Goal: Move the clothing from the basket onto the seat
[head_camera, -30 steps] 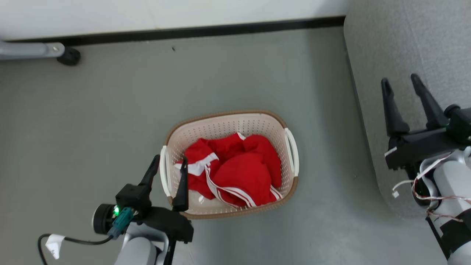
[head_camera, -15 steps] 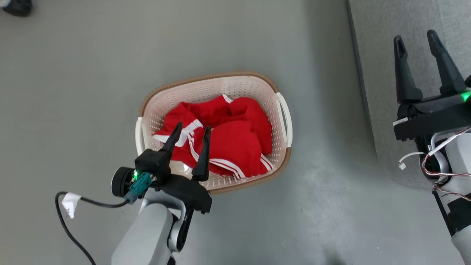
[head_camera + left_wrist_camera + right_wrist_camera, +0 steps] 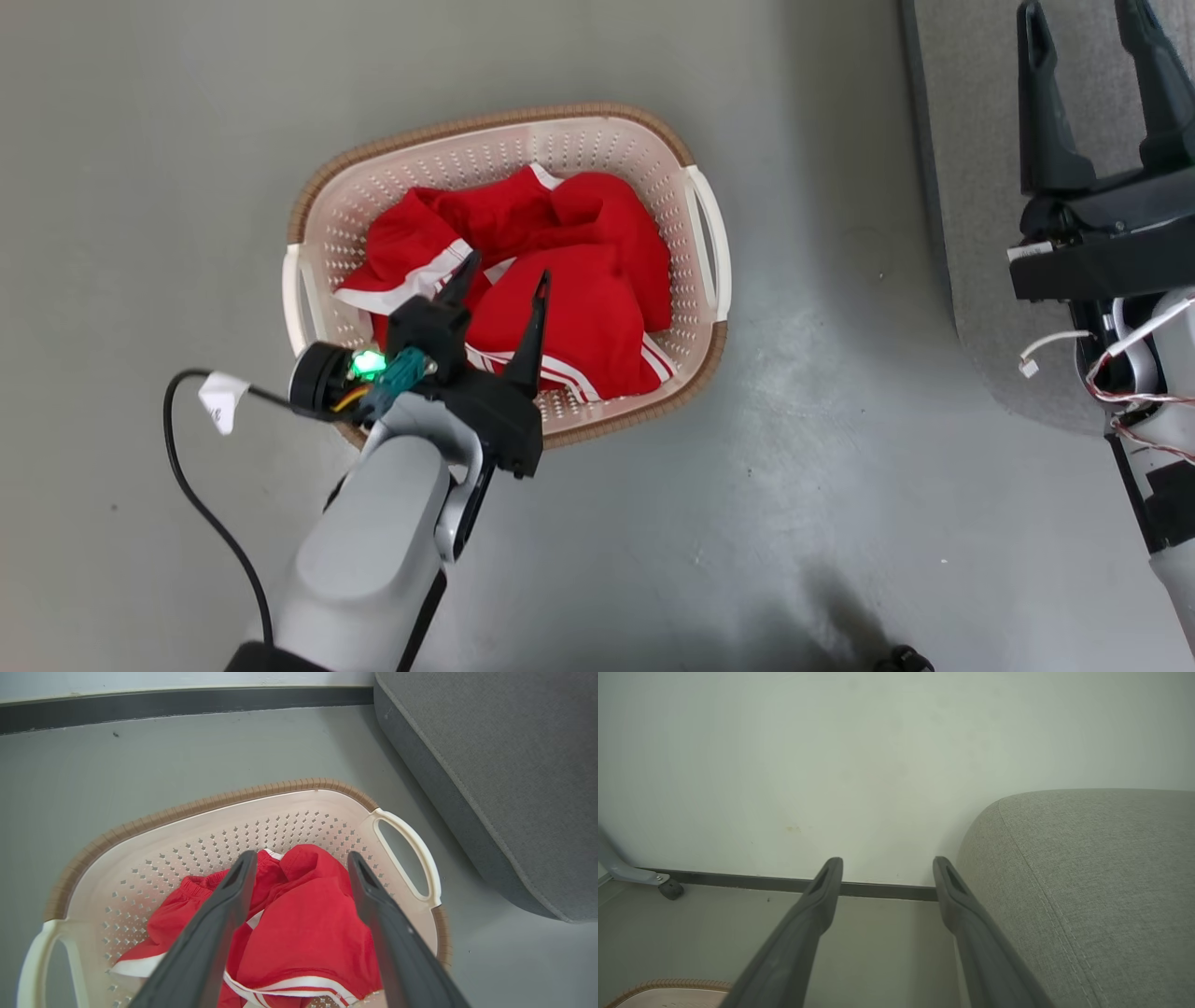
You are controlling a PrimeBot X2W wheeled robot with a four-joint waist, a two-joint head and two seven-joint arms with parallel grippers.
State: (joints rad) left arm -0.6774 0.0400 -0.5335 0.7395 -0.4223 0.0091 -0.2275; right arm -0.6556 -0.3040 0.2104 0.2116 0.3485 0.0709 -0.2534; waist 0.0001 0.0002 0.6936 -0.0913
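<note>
The left hand (image 3: 506,268) hangs over the basket (image 3: 485,119) on the floor (image 3: 140,187), fingers spread wide and empty, tips above the red clothing (image 3: 579,280) heaped inside; whether they touch the cloth I cannot tell. The right hand (image 3: 1083,19), likewise released and empty, sits over the edge of the seat (image 3: 971,140)

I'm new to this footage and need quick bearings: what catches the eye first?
The bright red clothing heaped in the cream basket on the grey floor stands out most. The left end effector hangs open over it, and the right end effector is open beside the light-grey seat at the right.
</note>
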